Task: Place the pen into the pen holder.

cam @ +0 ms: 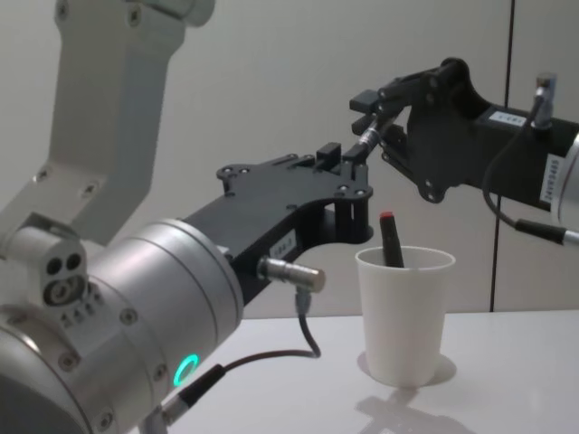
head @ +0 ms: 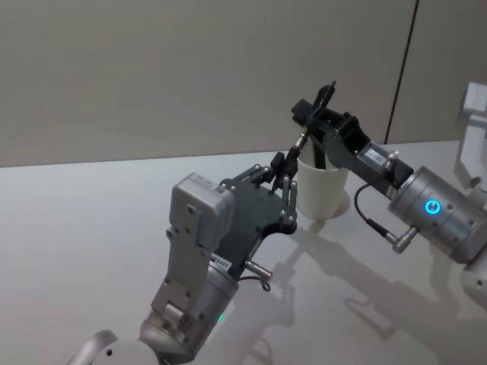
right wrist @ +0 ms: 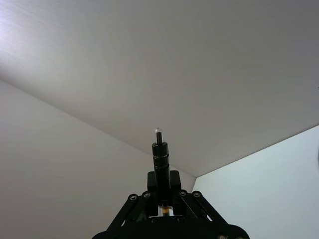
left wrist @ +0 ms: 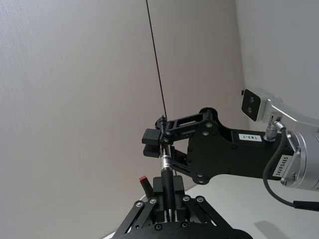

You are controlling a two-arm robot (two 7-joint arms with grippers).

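A slim pen [cam: 365,138], black with a silver middle band, hangs in the air just above the white paper cup that is the pen holder [cam: 404,316]. My left gripper [cam: 340,152] is opening around its lower end, and the left wrist view shows the barrel [left wrist: 166,167] between those fingers. My right gripper [cam: 366,107] reaches in from the right and is shut on the same pen higher up. The pen's upper end [right wrist: 160,154] sticks out past it. In the head view the pen [head: 300,141] bridges both grippers beside the holder's rim [head: 323,194].
Another pen with a red tip [cam: 389,237] stands inside the holder. The holder stands on a pale table [head: 91,228], close to the grey back wall. My right arm's cable [head: 365,209] loops down beside the cup.
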